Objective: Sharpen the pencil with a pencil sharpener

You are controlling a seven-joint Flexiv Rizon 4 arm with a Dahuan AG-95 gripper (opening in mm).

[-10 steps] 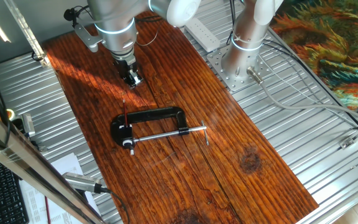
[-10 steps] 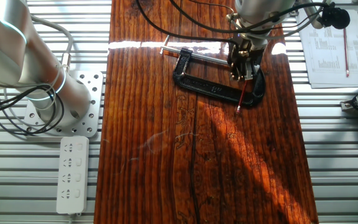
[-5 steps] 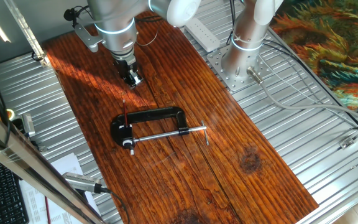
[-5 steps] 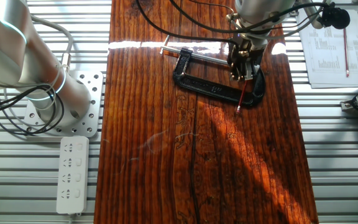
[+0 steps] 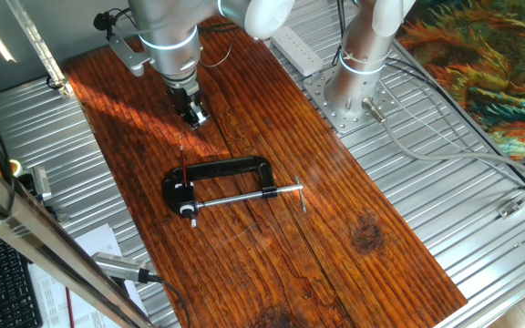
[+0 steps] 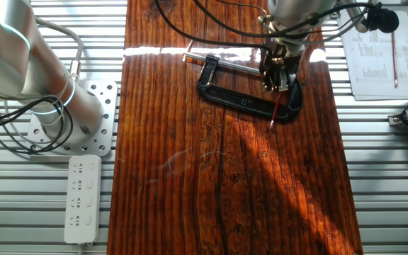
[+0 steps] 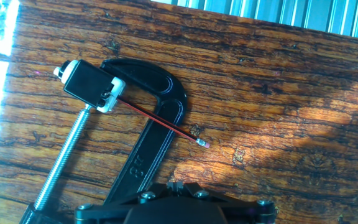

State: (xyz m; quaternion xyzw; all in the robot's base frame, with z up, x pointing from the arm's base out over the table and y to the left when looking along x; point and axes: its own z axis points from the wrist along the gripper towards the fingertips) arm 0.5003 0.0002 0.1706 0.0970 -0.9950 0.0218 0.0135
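Change: you'll find nothing has shifted since half a second ago — arm, clamp and pencil sit as before.
Arm pose: your silver arm hangs upright over the dark wooden table [image 5: 244, 255], clear of the black C-shaped clamp [image 5: 231, 169].
Gripper: the black two-finger gripper [image 5: 194, 117] touches nothing; its fingers are fully closed.
Pencil: the thin red pencil [image 7: 157, 121] is stuck in the small black pencil sharpener [image 7: 92, 86] — clamped at the silver screw rod's [image 7: 61, 165] end.

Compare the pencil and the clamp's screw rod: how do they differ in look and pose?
The pencil is red and very thin; the screw rod is silver, threaded and thicker. The pencil crosses over the clamp frame; the rod runs beside it. Both meet at the pencil sharpener.
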